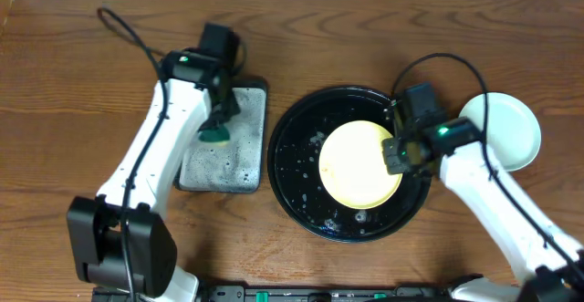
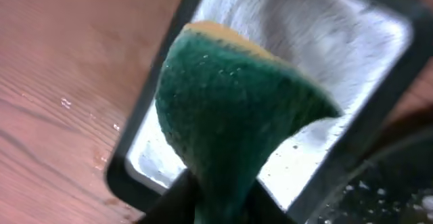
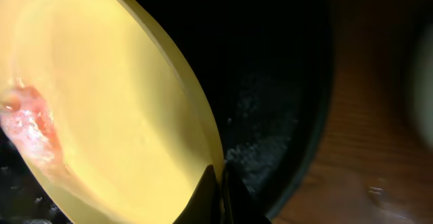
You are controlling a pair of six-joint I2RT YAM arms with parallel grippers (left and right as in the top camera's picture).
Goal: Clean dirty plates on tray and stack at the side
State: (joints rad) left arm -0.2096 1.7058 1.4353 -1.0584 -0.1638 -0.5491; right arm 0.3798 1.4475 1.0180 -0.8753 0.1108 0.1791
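Note:
A pale yellow plate [image 1: 358,163] sits tilted over the large round black tray [image 1: 292,170]. My right gripper [image 1: 396,153] is shut on the plate's right rim. In the right wrist view the plate [image 3: 115,102] shows a red smear at its left, and the fingers [image 3: 220,193] pinch its edge above the tray [image 3: 284,116]. A light plate [image 1: 509,130] lies on the table right of the tray; it may be more than one stacked. My left gripper [image 1: 217,130] is shut on a green and yellow sponge [image 2: 230,109] over the grey metal tray [image 1: 228,156].
The grey rectangular metal tray [image 2: 352,55] lies left of the black tray, wet and speckled. Drops of water and foam lie inside the black tray. Bare wooden table surrounds both trays. Cables run over the back of the table.

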